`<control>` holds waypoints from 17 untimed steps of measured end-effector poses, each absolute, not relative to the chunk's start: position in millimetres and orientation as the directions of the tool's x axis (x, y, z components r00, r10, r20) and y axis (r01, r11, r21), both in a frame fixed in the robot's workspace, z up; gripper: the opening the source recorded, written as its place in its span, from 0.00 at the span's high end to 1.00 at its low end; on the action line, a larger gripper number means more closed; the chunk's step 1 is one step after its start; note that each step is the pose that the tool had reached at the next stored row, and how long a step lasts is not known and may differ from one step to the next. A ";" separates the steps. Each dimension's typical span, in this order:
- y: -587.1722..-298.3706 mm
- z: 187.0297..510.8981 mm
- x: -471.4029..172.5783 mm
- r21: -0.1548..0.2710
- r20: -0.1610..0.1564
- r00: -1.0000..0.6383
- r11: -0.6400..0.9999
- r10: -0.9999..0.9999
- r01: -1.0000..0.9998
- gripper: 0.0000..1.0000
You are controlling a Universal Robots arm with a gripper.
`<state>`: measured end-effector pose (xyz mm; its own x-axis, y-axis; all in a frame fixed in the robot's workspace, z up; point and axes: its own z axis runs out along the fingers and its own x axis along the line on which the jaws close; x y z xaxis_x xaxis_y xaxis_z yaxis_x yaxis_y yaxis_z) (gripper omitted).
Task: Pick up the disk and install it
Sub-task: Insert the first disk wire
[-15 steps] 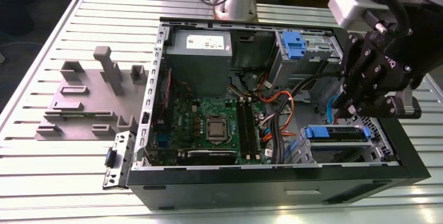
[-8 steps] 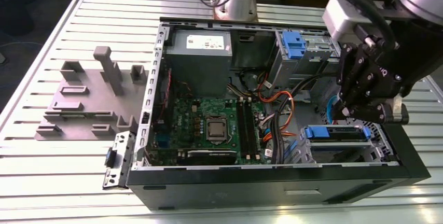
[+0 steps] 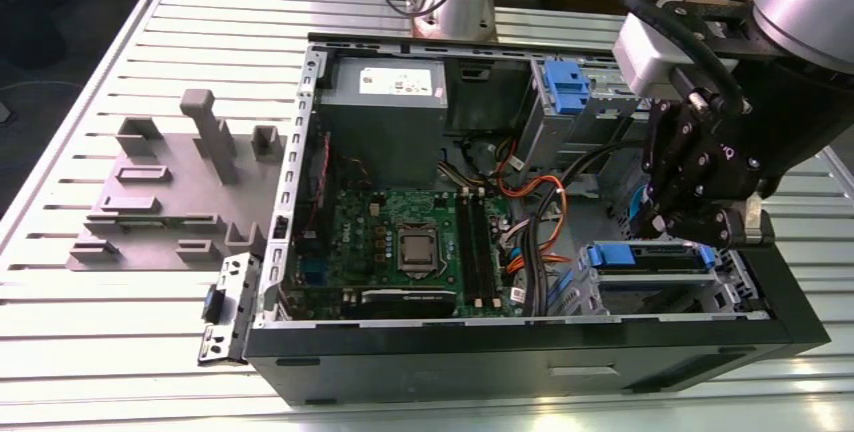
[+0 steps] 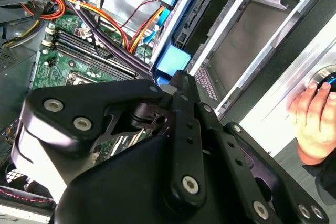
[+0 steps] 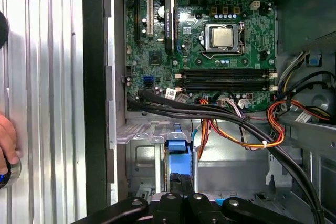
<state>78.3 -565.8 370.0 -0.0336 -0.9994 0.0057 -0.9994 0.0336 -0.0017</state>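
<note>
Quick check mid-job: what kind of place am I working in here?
Probably a robotics lab or workshop bench: an open computer case sits on a slatted metal table, with a grey slotted fixture beside it.

**A:** What's on your table?
**B:** The computer case, with the fixture block on the exterior view's left.
**A:** Inside?
**B:** The motherboard lies mid-case. Your gripper is over the disk, on the exterior view's right.

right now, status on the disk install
gripper low at the drive bay. disk sitting in the bay. orange cables beside it, hand on table.
</note>
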 end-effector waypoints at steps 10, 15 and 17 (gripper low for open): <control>-565.8 370.0 78.3 -0.002 0.006 -0.034 0.034 -0.999 -0.999 0.89; -565.9 369.9 85.4 -0.001 0.006 -0.034 0.034 -0.999 -0.999 0.89; -565.8 369.9 90.5 0.000 0.006 -0.033 0.033 -0.999 -0.999 0.89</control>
